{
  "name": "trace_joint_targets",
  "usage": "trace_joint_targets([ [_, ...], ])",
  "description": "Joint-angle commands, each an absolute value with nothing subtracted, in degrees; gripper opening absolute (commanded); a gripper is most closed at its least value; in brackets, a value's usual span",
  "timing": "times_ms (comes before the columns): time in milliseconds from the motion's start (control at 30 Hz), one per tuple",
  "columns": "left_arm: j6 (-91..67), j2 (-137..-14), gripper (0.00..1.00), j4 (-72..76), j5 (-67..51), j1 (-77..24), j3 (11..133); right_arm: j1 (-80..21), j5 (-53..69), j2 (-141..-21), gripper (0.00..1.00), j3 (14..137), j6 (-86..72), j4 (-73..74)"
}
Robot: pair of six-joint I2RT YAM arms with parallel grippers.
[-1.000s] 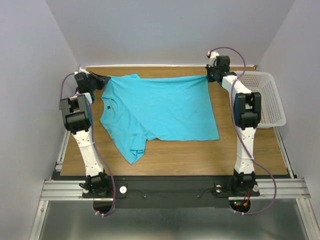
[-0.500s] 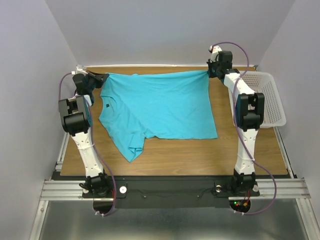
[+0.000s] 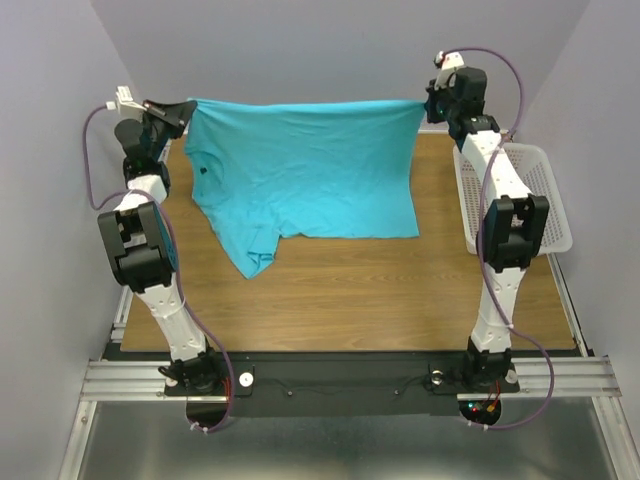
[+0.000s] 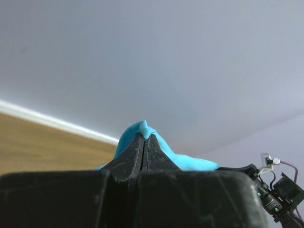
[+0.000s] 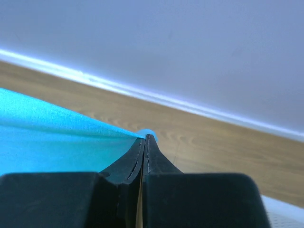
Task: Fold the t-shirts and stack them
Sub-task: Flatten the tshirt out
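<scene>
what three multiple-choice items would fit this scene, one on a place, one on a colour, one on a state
1. Where on the table does the white mesh basket sit?
A. left edge
B. right edge
C. near middle

2. What colour is the t-shirt?
A. turquoise-blue
B. red
C. white

3. What state is the t-shirt in?
A. folded flat
B. bunched in the basket
C. top edge held taut between the left hand and the right hand

Answers: 1 B, its rim lies along that side. 2 A, the cloth shows that colour in all three views. 3 C, both hands are shut on its upper corners and the rest hangs below.
</scene>
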State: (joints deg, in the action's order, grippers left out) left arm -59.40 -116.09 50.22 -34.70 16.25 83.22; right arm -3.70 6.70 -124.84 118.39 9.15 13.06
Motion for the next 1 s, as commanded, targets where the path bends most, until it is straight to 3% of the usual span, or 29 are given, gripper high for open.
trace_joint_targets([
  [0,-60.9,-108.7,0.0,53.5,-33.7,17.3,90.2,-2.5,5.6,-118.2,0.0,125.8,7.0,11.0],
  [533,-62.3,-100.0,0.0,52.6,-30.8,17.4,98.4,-2.3,5.1,-109.5,0.0,133.9,4.7,10.9],
  [967,-61.1,-84.3,0.0,53.2,-27.5,19.6,90.2,-0.6,5.7,-100.8,0.01,140.9,4.5,17.6],
])
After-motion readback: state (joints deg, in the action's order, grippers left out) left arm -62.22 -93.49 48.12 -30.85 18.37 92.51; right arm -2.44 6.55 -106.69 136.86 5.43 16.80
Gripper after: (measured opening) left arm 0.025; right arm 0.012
